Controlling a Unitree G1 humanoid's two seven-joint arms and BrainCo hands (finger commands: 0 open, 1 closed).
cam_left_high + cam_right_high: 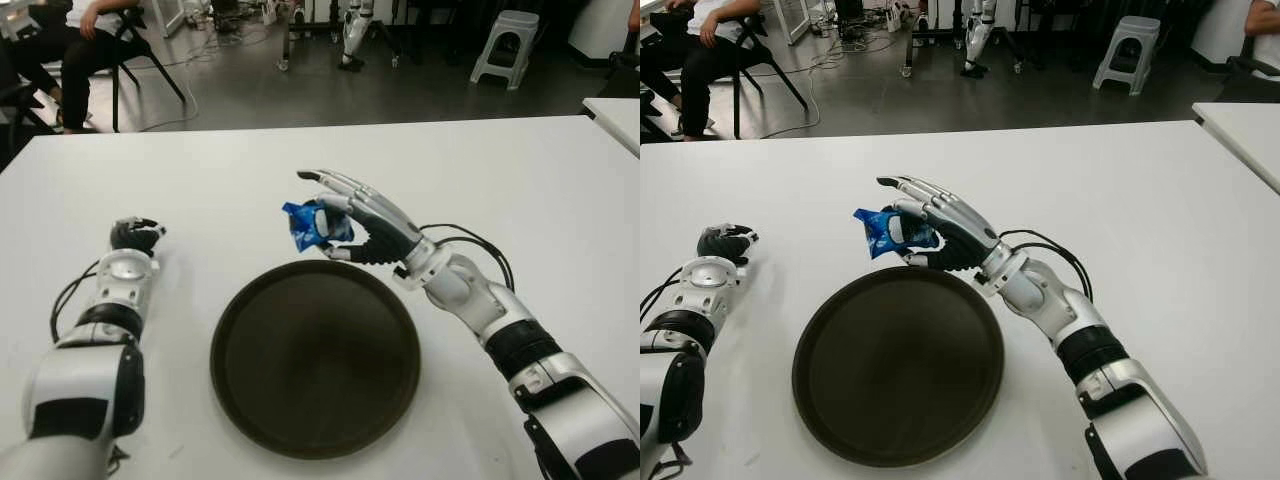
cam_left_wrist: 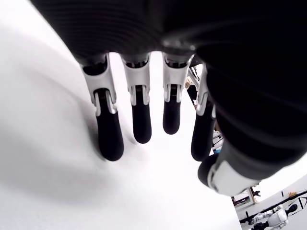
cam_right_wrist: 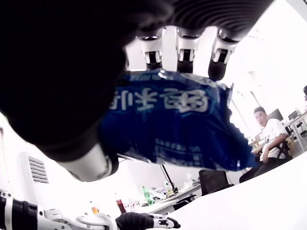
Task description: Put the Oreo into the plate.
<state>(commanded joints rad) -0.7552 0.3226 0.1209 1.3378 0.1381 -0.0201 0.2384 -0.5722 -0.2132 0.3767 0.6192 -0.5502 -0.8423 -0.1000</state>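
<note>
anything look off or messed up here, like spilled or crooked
Nothing stands out. The right hand holds the blue Oreo packet above the table, just beyond the far rim of the empty dark plate. The packet looks crinkled but intact. The left hand shows left of the plate.

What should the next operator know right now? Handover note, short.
Right hand: shut on the blue Oreo packet, held above the table just beyond the far rim of the plate.
Left hand: holds nothing, fingers relaxed, left of the plate.
Done: packet picked up.
Left: bring it over the plate, which has nothing in it, then release.
</note>
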